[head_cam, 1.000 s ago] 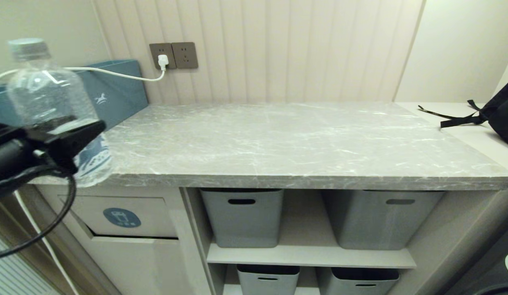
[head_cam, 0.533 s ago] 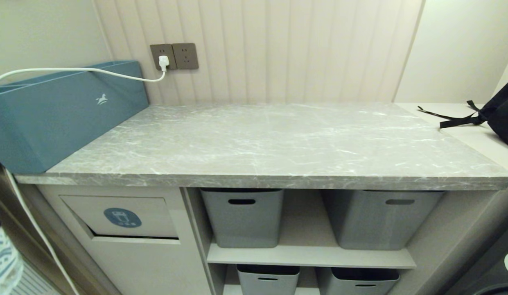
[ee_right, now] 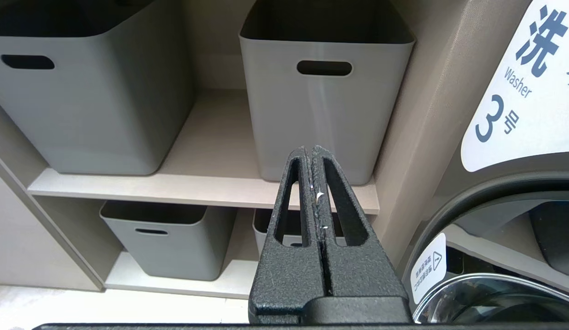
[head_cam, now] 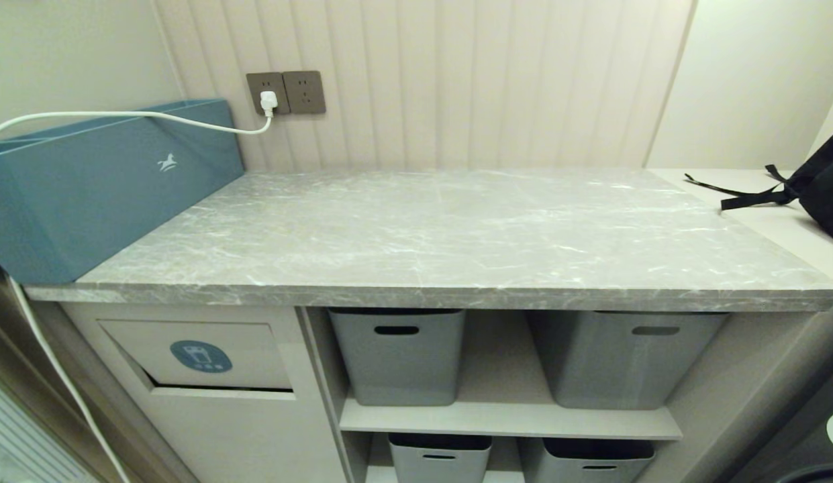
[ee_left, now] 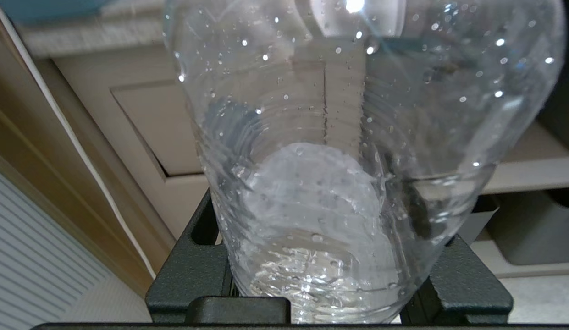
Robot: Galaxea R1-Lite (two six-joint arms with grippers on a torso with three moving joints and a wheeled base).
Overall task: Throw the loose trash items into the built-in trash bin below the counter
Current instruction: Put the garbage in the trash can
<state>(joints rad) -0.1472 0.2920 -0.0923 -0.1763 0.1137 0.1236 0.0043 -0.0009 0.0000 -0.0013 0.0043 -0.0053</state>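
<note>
Nearest, the left gripper (ee_left: 328,293) clasps the clear plastic water bottle (ee_left: 357,160) between its black fingers (ee_left: 192,270), low and left of the counter's front. Beyond it stands the beige built-in trash bin (head_cam: 201,355), its flap bearing a round blue sticker (head_cam: 201,356). Rightward, the right gripper (ee_right: 314,192) hangs pressed together, empty, before the grey tubs (ee_right: 328,91). Above, the counter (head_cam: 456,228) carries a blue box (head_cam: 87,188) at far left.

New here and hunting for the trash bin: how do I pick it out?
Find the grey marble counter; look under its left end. The trash bin is the beige cabinet whose flap carries a round blue sticker, unlike the open grey tubs beside it.
</note>
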